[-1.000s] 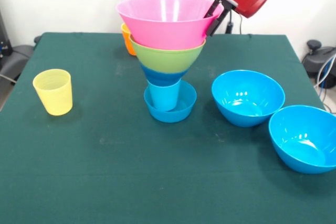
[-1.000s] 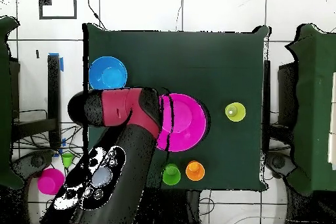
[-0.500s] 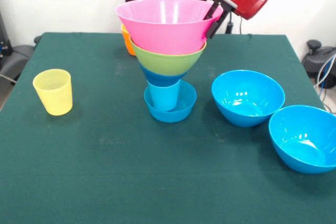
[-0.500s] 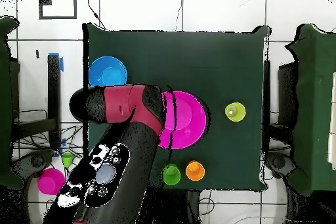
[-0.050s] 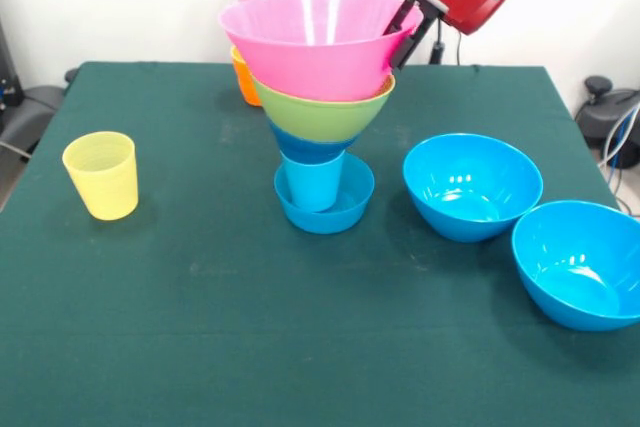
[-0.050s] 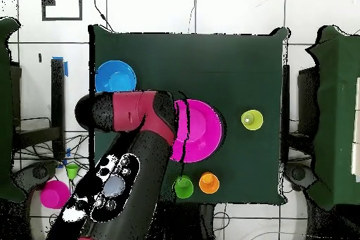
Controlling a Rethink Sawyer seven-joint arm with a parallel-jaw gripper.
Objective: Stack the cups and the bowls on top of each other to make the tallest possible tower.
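The gripper (image 5: 405, 32) pinches the rim of the pink bowl (image 5: 315, 37), one finger inside and one outside. That bowl tops the tower (image 5: 318, 112) near the table's (image 5: 200, 347) middle: green bowl (image 5: 322, 112), blue parts, light blue cup (image 5: 312, 185) in a small blue bowl (image 5: 345, 209). Judging by this, two large blue bowls (image 5: 470, 187) toward one side edge, the yellow cup (image 5: 102, 175) opposite and the orange cup (image 5: 242, 77) remain unstacked.

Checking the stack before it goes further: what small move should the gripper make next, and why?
Probably let go and lift straight up. The gripper is at the rim of the pink bowl, which already sits nested in the green bowl atop the tower.
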